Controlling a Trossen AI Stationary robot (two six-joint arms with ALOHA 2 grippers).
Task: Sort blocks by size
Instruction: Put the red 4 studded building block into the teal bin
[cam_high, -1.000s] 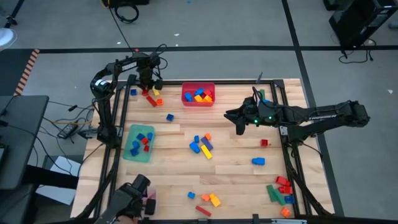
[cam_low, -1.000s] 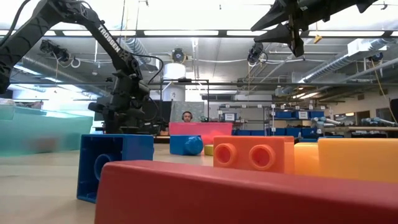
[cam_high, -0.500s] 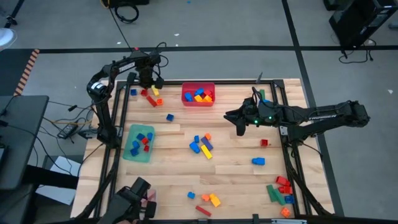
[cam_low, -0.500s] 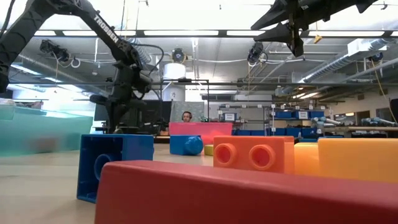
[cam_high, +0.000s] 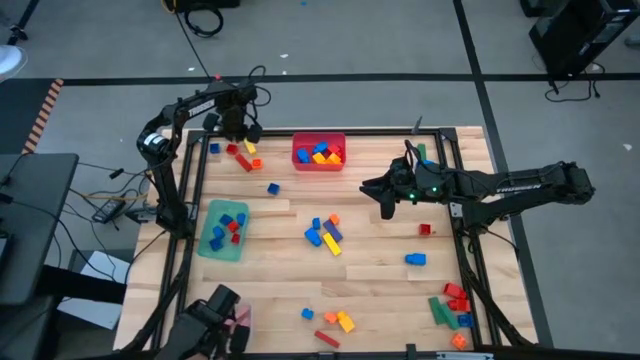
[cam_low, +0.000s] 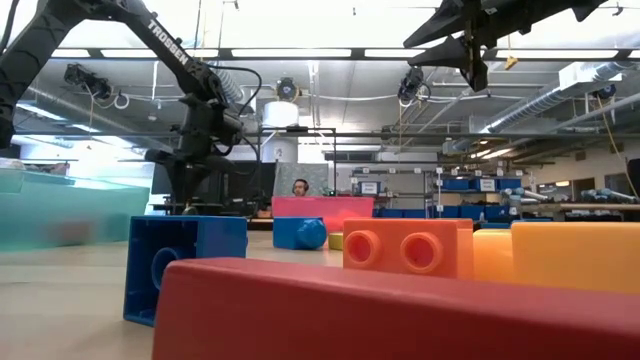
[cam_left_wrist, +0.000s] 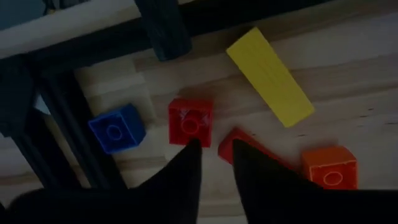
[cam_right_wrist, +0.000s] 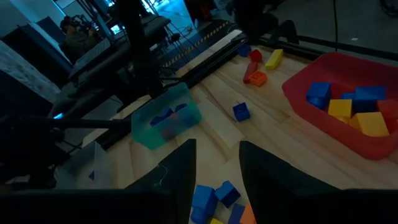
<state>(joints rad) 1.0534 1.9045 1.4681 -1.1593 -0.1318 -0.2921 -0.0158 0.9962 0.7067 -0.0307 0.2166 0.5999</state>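
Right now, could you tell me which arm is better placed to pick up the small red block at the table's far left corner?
The left. Its gripper hangs right above the red block, jaws slightly apart. The right gripper waits over the table's middle right, far off.

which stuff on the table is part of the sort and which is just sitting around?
Job:
- loose blocks mid-table
- block cluster under the left tool
- blocks at the right near corner
- red bin, green bin, both already holding blocks

Just there:
- dark frame rails along the table edges
- cables on the floor
- right tool, hovering empty
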